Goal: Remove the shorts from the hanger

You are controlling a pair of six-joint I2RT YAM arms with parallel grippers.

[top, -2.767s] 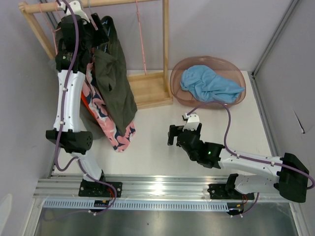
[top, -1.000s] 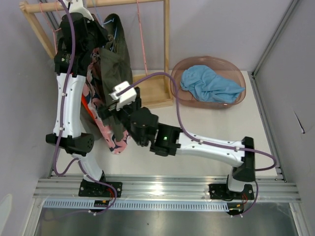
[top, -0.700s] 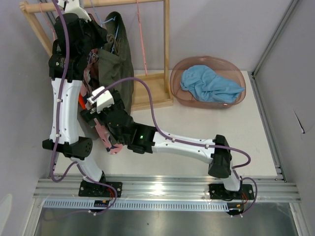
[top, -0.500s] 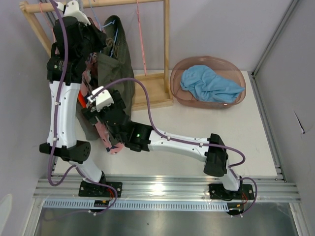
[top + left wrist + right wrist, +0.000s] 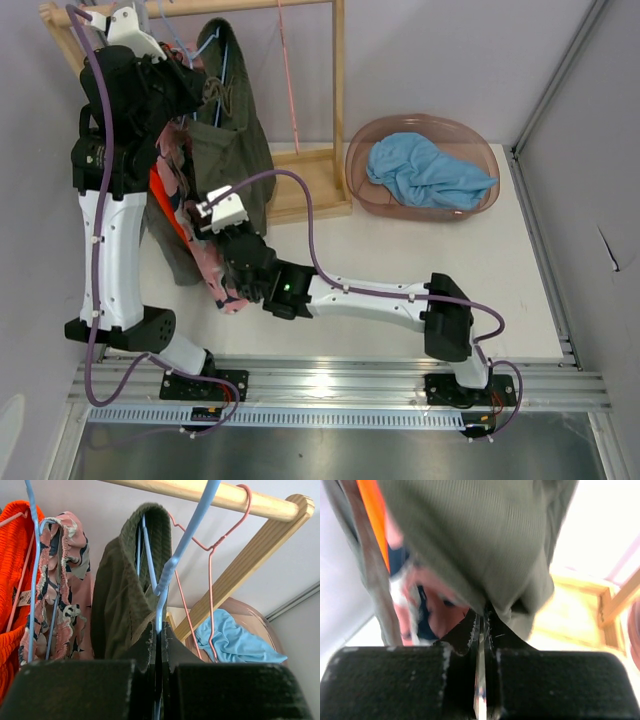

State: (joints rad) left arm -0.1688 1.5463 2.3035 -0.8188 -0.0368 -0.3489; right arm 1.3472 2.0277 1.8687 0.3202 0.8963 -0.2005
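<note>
Ribbed, creased — the dark olive shorts (image 5: pixel 120 595) drape over a blue hanger (image 5: pixel 186 535)

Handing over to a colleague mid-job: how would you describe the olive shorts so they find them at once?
Look at the wooden rack at the table's far left. On its rail, the olive shorts hang rightmost on a blue hanger, between the floral pair and an empty pink hanger. They alone are plain dark green.
</note>
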